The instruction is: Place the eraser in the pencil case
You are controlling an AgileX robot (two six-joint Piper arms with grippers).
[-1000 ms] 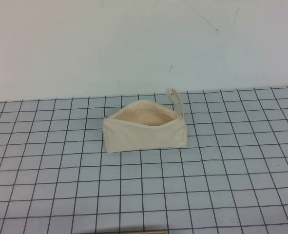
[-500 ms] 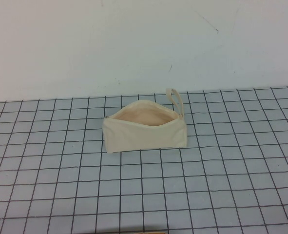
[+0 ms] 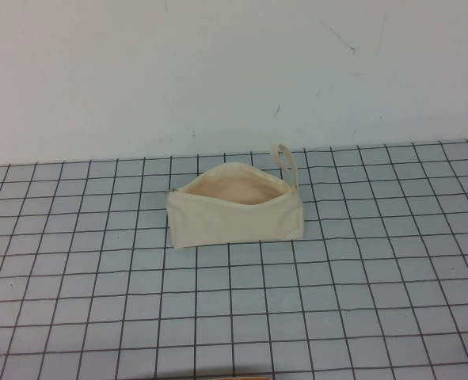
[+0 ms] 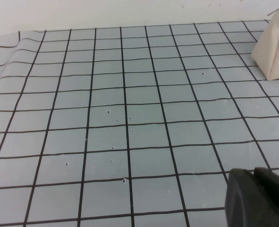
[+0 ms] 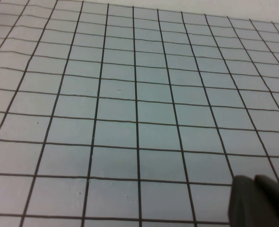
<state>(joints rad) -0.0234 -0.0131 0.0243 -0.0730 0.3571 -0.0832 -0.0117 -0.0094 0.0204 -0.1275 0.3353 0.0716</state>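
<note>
The pencil case (image 3: pixel 235 209), a cream canvas zip pouch, stands open at the middle of the table, showing its peach lining, with a loop handle (image 3: pixel 284 161) at its far right end. One end of it also shows in the left wrist view (image 4: pixel 276 47). The eraser is not in any view. My left gripper (image 4: pixel 254 174) hangs over bare mat well away from the pouch, its dark fingers pressed together with nothing between them. My right gripper (image 5: pixel 254 179) is likewise shut and empty over bare mat. Neither gripper shows in the high view.
A grey mat with a black grid (image 3: pixel 99 317) covers the table, with a white wall behind. A thin tan strip (image 3: pixel 234 377) shows at the near bottom edge of the high view. The mat's far edge curls slightly in the left wrist view (image 4: pixel 2 40).
</note>
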